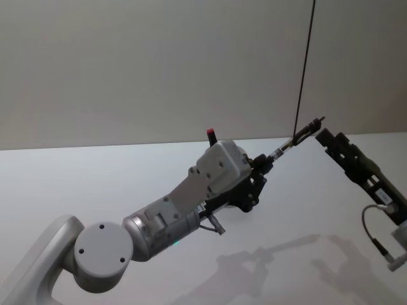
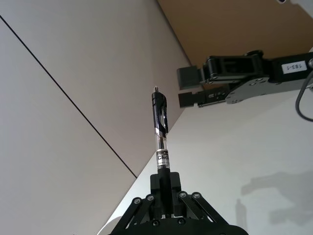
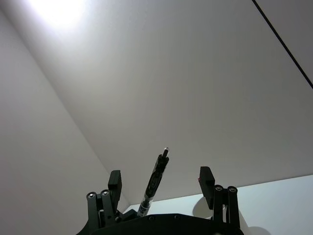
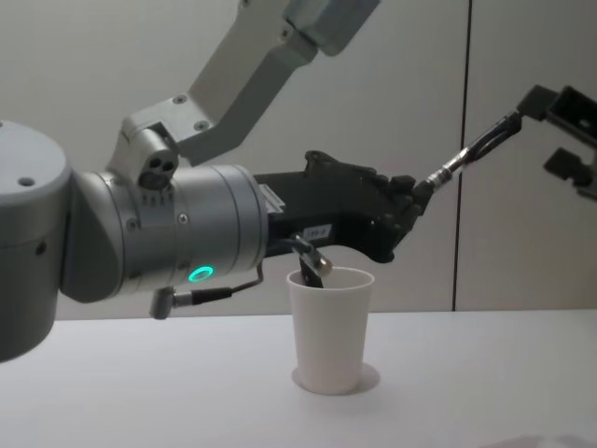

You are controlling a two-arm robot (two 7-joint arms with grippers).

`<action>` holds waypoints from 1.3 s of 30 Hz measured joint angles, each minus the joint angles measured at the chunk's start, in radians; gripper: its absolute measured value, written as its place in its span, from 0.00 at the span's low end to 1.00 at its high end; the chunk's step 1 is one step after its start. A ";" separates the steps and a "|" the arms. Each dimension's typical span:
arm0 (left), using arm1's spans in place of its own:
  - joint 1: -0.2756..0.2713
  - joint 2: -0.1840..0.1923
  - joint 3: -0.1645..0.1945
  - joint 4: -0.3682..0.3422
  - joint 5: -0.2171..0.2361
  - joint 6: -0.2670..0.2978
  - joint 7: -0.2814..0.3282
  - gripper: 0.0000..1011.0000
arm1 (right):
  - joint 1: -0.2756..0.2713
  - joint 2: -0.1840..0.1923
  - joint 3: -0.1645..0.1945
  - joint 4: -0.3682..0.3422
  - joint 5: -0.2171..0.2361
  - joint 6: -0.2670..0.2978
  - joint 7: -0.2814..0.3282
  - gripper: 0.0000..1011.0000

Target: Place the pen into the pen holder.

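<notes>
Left hand (image 2: 165,188) holds pen (image 2: 161,132) tight; right hand (image 2: 188,88), fingers apart w/ pen top just short of them, should pinch b4 left lets go.

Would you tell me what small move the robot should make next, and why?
Probably ease the right hand forward over the free end of the pen. The left hand is shut on the pen's other end and points it at the right hand, whose fingers are open. In the chest view the tip lies just short of them. The cup stands on the table below.
</notes>
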 joint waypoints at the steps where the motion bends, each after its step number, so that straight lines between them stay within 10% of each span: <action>1: 0.000 0.000 0.000 0.000 0.000 0.000 0.000 0.12 | 0.006 -0.007 -0.006 0.006 0.005 0.003 -0.007 0.99; 39: 0.000 0.000 0.000 0.000 0.000 0.000 0.000 0.12 | 0.083 -0.099 -0.100 0.094 0.056 0.019 -0.082 0.99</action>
